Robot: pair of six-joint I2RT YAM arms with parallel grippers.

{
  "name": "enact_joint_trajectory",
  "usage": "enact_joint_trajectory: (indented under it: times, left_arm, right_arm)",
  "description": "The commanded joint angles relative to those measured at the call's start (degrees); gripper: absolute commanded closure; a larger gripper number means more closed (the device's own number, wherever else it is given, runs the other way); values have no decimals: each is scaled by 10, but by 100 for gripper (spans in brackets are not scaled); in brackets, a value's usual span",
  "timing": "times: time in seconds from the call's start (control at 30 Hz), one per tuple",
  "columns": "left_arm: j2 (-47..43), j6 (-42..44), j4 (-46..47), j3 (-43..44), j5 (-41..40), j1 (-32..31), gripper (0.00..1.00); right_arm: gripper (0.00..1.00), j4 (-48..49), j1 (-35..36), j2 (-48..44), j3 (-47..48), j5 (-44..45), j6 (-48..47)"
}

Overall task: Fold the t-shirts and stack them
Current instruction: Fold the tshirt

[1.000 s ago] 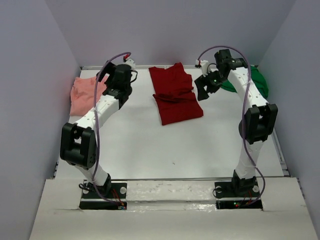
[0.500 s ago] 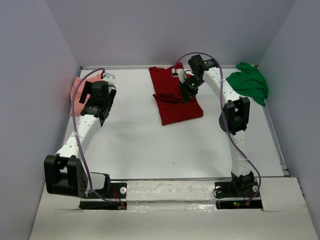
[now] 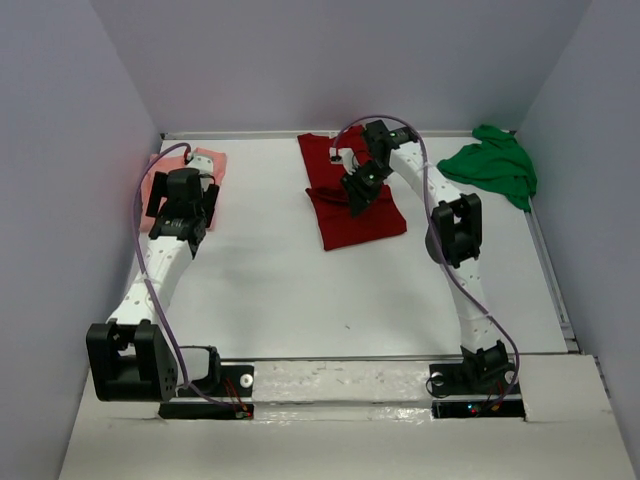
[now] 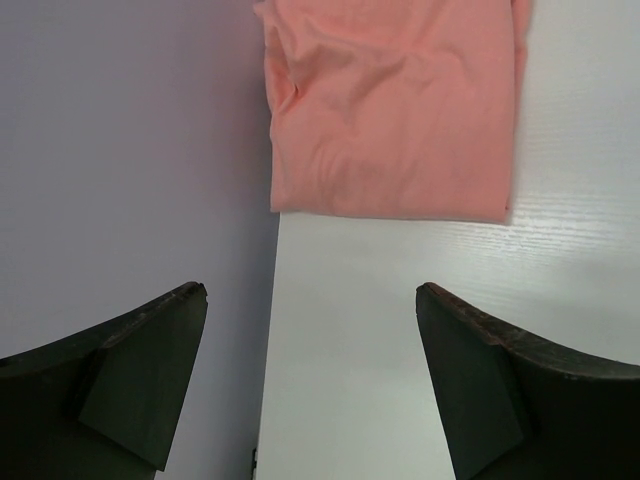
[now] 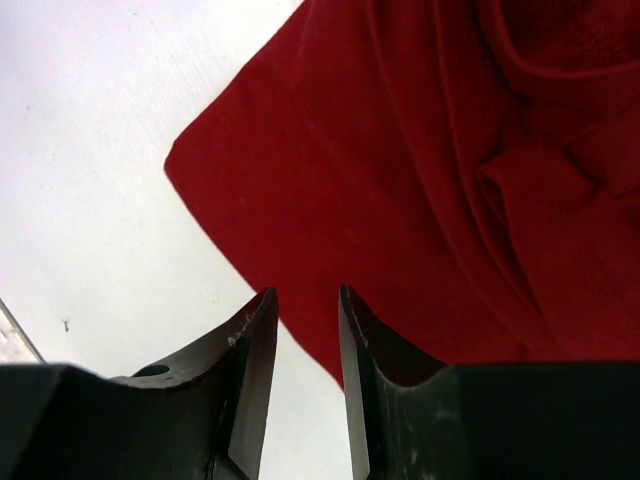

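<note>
White tabletop (image 3: 280,290): right end effector (image 5: 305,298), barely open and empty, sits over the dark red shirt (image 3: 350,225) corner, likely for a pinch, while left end effector (image 4: 310,290) gapes empty over the salmon-pink shirt (image 4: 390,110) left of it.

2 white arms (image 3: 165,265), blk joints (image 3: 125,360), purple cables (image 3: 385,117), blk wedge fingers (image 4: 140,370)

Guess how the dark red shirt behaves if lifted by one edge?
Probably floppy: the dark red shirt lies in soft folds and creases, so it would likely drape and unfold from a one-edge grip. Pushed, it probably bunches rather than sliding whole. Thin cloth, likely light.
</note>
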Motion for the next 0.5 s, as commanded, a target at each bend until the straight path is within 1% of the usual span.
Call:
enact_joint_trajectory:
  times: [0.0,0.07,0.1,0.37,0.43,0.47]
  left_arm:
    - [-30,-7,1,-6,5,11,1]
    - [-34,-7,0,-11,5,13,1]
    - [-35,-6,-2,-13,2,14,1]
    - [-30,-4,-2,-33,3,15,1]
    - [-28,-2,-3,-29,1,15,1]
    - [-27,-2,-4,-29,-3,16,1]
  right_arm:
    - [63,33,7,11,28,-15,1]
    - [66,50,7,19,29,-9,1]
    - [74,61,7,24,29,-5,0]
    - [77,93,7,45,36,-4,10]
    - [80,101,7,45,35,-1,10]
    - [83,104,7,45,32,3,9]
